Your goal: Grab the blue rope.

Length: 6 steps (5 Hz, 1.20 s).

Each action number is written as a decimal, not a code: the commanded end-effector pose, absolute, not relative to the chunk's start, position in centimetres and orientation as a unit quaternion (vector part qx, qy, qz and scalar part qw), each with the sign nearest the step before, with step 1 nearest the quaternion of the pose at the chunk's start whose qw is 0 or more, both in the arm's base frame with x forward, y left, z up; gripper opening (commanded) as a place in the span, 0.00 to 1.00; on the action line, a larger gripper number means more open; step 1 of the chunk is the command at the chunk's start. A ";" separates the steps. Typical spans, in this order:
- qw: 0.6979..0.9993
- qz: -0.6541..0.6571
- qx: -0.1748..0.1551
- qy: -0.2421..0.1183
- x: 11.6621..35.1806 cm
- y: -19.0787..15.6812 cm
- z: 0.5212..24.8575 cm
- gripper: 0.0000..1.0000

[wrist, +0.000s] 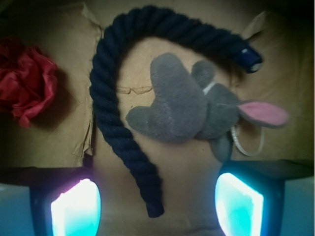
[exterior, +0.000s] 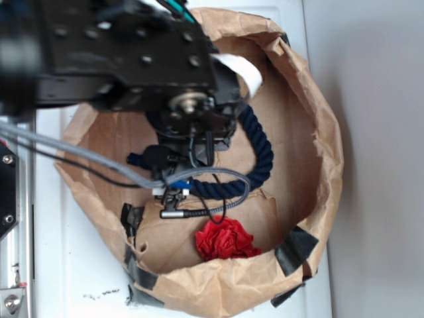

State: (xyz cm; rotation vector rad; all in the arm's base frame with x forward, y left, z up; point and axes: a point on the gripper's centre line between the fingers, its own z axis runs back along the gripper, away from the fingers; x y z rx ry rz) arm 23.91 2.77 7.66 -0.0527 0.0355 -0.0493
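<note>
Fingers [wrist: 238, 199] apart, tips cropped, above blue rope [wrist: 110, 123].

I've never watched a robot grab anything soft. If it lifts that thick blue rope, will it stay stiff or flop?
Probably flop: the blue rope already lies in a loose curve around the grey plush toy, so its free ends would likely sag. Its twisted strands look rough, so it seems unlikely to slip from the fingers. It shouldn't roll far.

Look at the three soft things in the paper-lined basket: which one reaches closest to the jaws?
The blue rope: its lower end runs down between the two lit pads. The grey plush toy and the red crumpled paper lie farther off.
</note>
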 end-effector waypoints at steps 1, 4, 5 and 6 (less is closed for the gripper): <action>0.998 -0.057 -0.025 0.017 23.7 1.7 5.3 1.00; 0.998 -0.060 0.007 0.011 24.5 1.1 0.8 1.00; 0.998 -0.057 0.012 -0.001 24.8 1.3 1.0 0.00; 0.998 -0.053 0.015 -0.016 25.4 1.6 1.0 0.00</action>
